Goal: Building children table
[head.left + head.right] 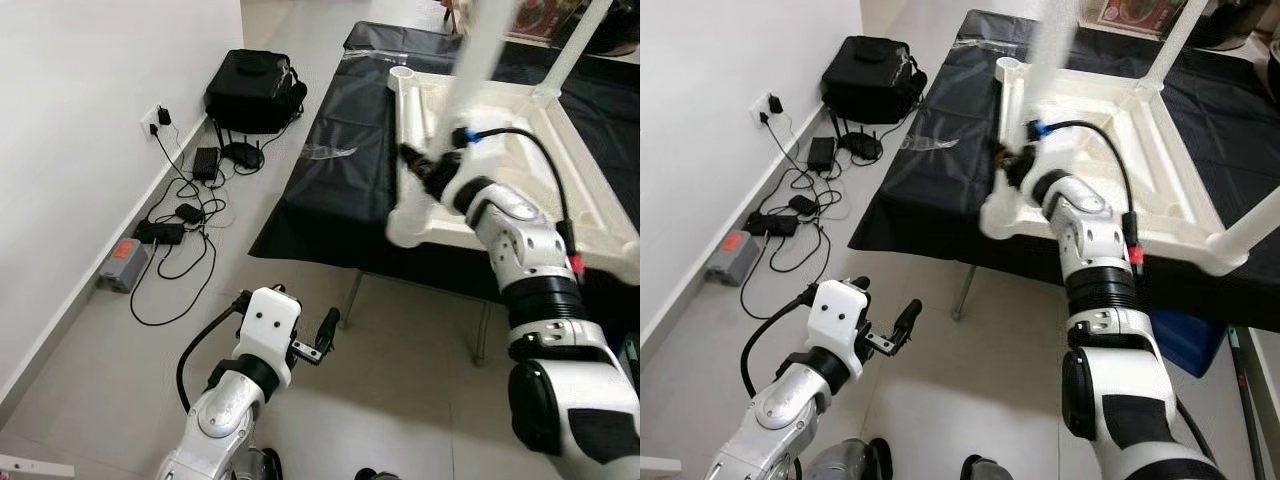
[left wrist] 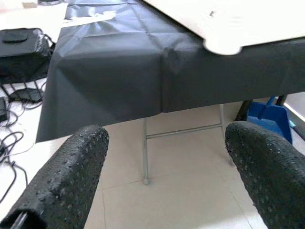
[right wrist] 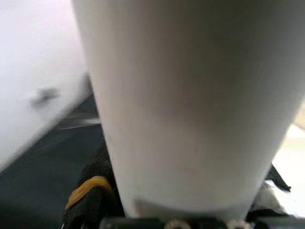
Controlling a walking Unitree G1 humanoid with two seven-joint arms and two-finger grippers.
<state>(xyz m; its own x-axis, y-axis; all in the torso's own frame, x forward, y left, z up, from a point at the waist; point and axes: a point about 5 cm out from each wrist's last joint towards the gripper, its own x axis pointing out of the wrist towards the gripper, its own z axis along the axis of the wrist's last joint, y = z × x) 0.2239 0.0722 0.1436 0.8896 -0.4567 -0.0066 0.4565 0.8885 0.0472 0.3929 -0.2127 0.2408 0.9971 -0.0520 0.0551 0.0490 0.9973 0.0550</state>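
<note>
A white children's table [image 1: 520, 170] lies upside down on a black-clothed folding table [image 1: 330, 180]. My right gripper [image 1: 425, 165] is shut on a white leg [image 1: 475, 60], holding it upright and blurred over the near left corner of the upturned table. In the right wrist view the leg [image 3: 190, 105] stands close between the black fingers [image 3: 90, 195]. Another leg [image 1: 575, 45] stands upright at a far corner. My left gripper [image 1: 285, 312] hangs low over the tiled floor in front of the folding table, open and holding nothing [image 2: 164, 176].
A black bag [image 1: 255, 90] sits by the wall on the left, with chargers and tangled cables [image 1: 185, 215] on the floor beside it. Metal legs of the folding table [image 2: 145, 157] and a blue dustpan [image 2: 269, 112] are under the cloth.
</note>
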